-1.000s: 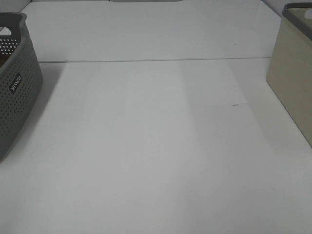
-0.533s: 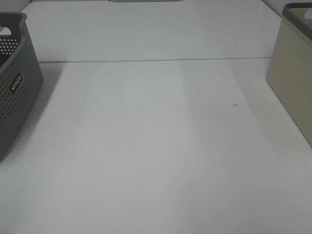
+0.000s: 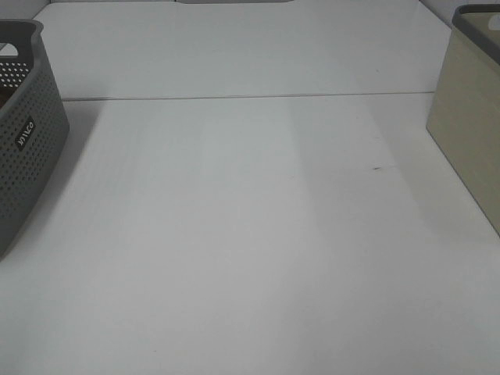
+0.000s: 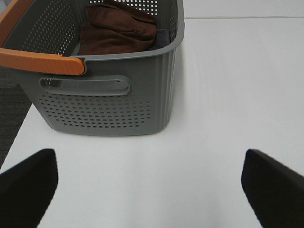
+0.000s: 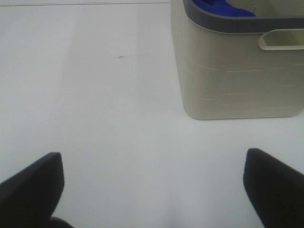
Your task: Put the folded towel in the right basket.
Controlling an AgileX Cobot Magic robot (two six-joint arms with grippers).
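A grey perforated basket [image 3: 23, 133] stands at the table's left edge, a beige basket with a dark grey rim [image 3: 473, 117] at the right edge. In the left wrist view the grey basket [image 4: 109, 99] holds a brown folded towel [image 4: 116, 31]. In the right wrist view the beige basket [image 5: 237, 71] holds a blue cloth [image 5: 223, 7], only partly visible. My left gripper [image 4: 152, 190] is open and empty over bare table in front of the grey basket. My right gripper [image 5: 152, 190] is open and empty beside the beige basket. Neither gripper shows in the high view.
The grey basket has an orange handle [image 4: 40, 59] over its near rim. A seam [image 3: 250, 97] runs across the white table at the back. A small dark mark [image 3: 377, 167] lies on the table right of the middle.
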